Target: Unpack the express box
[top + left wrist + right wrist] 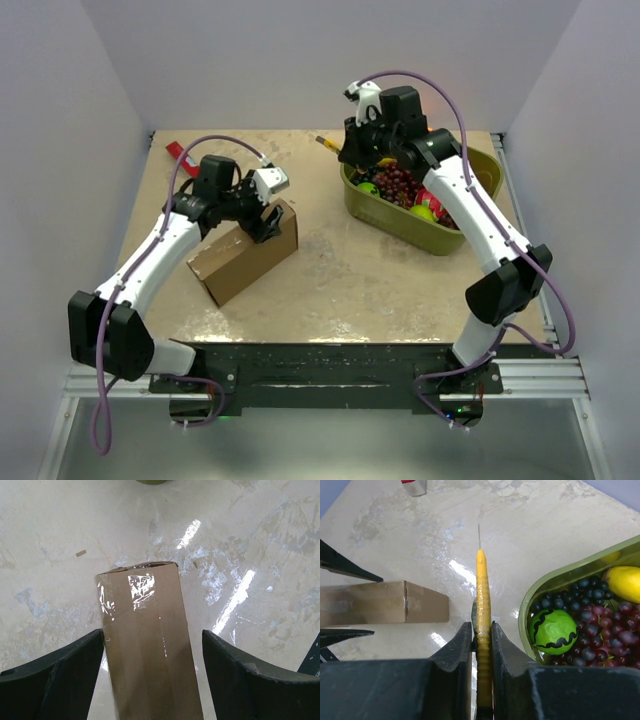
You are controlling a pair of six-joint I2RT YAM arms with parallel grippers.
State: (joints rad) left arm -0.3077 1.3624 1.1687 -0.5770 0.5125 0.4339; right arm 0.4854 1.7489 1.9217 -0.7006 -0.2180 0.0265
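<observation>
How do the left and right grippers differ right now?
The left gripper has its jaws open, one on each side of the express box. The right gripper has its jaws shut on a yellow tool with a thin metal tip. The left gripper works over the box; the right gripper is beside the green fruit tub. Both have black fingers.

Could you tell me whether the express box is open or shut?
Shut: clear tape seals the express box end, flaps flat.

walls [300, 60]: plain pale grey | tabletop [340, 285]: beige marbled, glossy glare
</observation>
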